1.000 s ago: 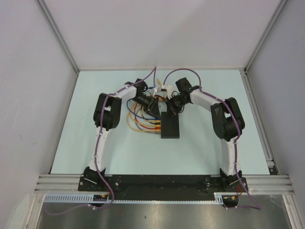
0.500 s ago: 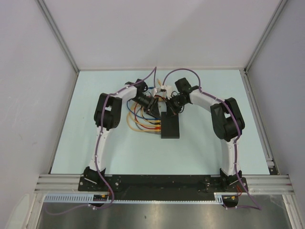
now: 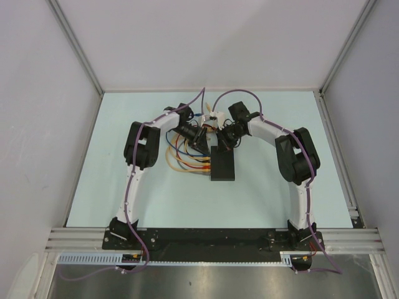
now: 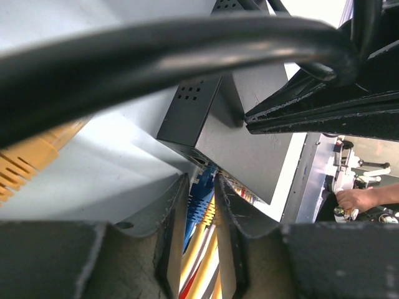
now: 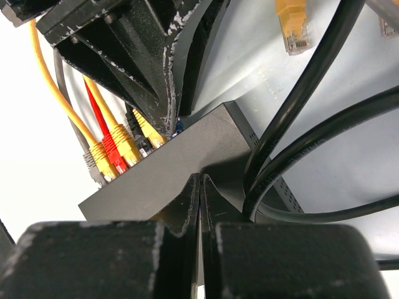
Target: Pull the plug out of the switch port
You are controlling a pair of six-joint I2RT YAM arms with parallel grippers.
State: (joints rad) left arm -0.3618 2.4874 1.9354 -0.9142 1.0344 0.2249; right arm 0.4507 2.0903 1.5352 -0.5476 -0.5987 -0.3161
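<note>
The switch (image 3: 222, 167) is a flat black box lying mid-table, its ports facing left. In the left wrist view (image 4: 249, 143) a blue plug (image 4: 201, 198) sits in a port beside yellow and red plugs. My left gripper (image 3: 201, 140) is closed around the blue plug, one finger on each side (image 4: 201, 180). My right gripper (image 3: 225, 144) is shut, its tips (image 5: 201, 176) pressed down on the switch's top (image 5: 149, 180). Yellow and red plugs (image 5: 112, 149) show in the ports in the right wrist view, with the left gripper's fingers (image 5: 168, 93) just beyond them.
Coloured cables (image 3: 184, 159) loop on the table left of the switch. Thick black cables (image 5: 299, 106) cross over the switch's far corner. A loose orange plug (image 5: 292, 25) lies on the table. Grey walls enclose the table; an aluminium rail (image 3: 212, 240) runs along the near edge.
</note>
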